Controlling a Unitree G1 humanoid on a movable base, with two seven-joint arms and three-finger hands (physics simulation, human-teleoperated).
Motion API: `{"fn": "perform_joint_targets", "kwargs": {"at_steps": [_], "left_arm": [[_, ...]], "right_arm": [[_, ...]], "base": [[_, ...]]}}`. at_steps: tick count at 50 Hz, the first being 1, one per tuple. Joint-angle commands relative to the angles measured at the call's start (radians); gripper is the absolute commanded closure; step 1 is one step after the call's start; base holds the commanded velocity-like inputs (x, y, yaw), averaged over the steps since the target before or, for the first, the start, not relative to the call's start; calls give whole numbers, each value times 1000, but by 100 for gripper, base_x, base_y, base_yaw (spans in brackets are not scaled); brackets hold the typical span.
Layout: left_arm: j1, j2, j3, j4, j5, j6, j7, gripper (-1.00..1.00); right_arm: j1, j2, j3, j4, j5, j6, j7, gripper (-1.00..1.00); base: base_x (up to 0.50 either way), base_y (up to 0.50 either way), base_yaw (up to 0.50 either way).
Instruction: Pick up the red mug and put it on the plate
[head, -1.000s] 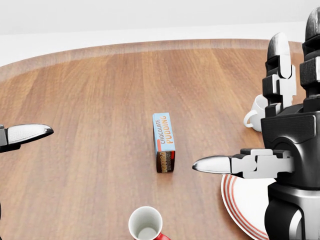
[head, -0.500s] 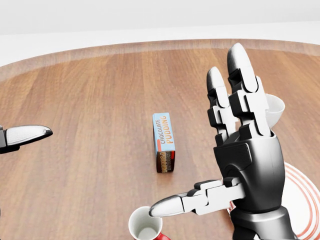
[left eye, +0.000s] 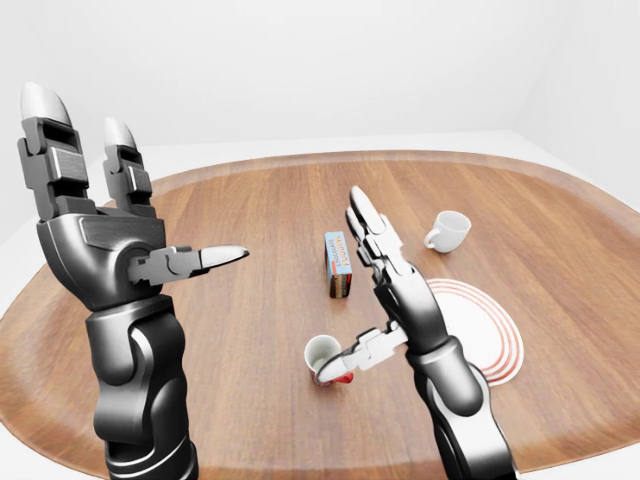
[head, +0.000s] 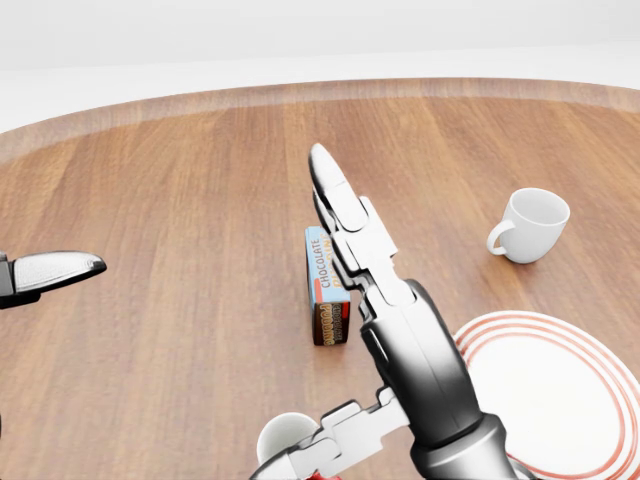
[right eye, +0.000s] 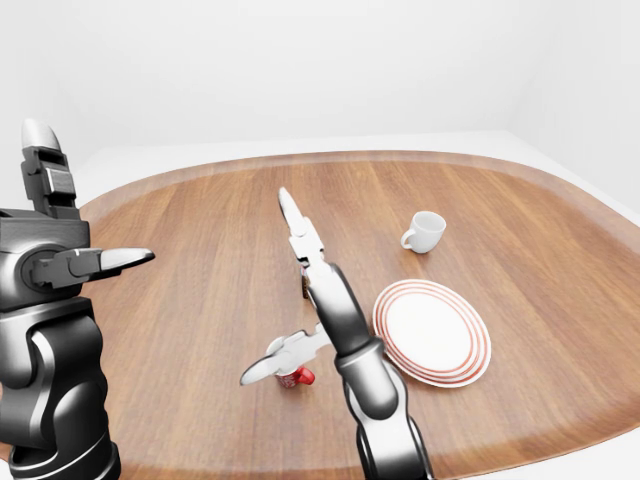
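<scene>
1. The black-and-silver left hand (left eye: 110, 240) is raised at the left of the left-eye view, its fingers spread and holding nothing.
2. The red mug with a white inside (left eye: 325, 357) stands upright on the round brown wooden worktop (left eye: 230, 330), near the view's bottom.
3. The right hand (left eye: 385, 290) hangs over the mug, fingers spread, thumb just beside its rim; contact cannot be told.
4. The white plate with red rings (right eye: 430, 335) lies right of the mug, apart from it.

The red mug (left eye: 325, 357) stands upright on the bench (left eye: 250, 300), white inside, low in the left-eye view and partly hidden. The plate (right eye: 432, 333), white with red rings at its rim, lies flat to the mug's right, apart from it.
</scene>
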Motion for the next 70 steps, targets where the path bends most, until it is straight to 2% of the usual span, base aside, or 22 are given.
{"fn": "perform_joint_targets", "kwargs": {"at_steps": [1,4,6,13,26,37,64,70], "left_arm": [[3,-1,0,-1,1,0,-1,-100],[2,0,1,0,1,0,-1,-100],[4,0,1,-3,1,0,-2,-100],[3,0,0,-2,0,0,-1,-100],[3,1,4,2,-2,0,-2,-100],[0,2,4,4,-3,0,-1,-100],[7,1,3,-3,-4,0,-1,-100],[7,1,5,-1,-3,0,-1,-100]], "right_arm": [[1,0,70,12,-162,0,97,-100],[7,5,78,10,-179,0,110,-100],[9,-14,95,15,-225,0,126,-100],[2,-12,127,21,-371,0,191,-100],[20,9,148,39,-547,0,290,-100],[51,11,184,82,-644,0,311,-100],[51,26,165,155,-746,0,335,-100],[34,39,167,184,-819,0,355,-100]], "base": [[0,0,0],[0,0,0],[0,0,0],[0,0,0],[0,0,0],[0,0,0],[0,0,0],[0,0,0]]}}
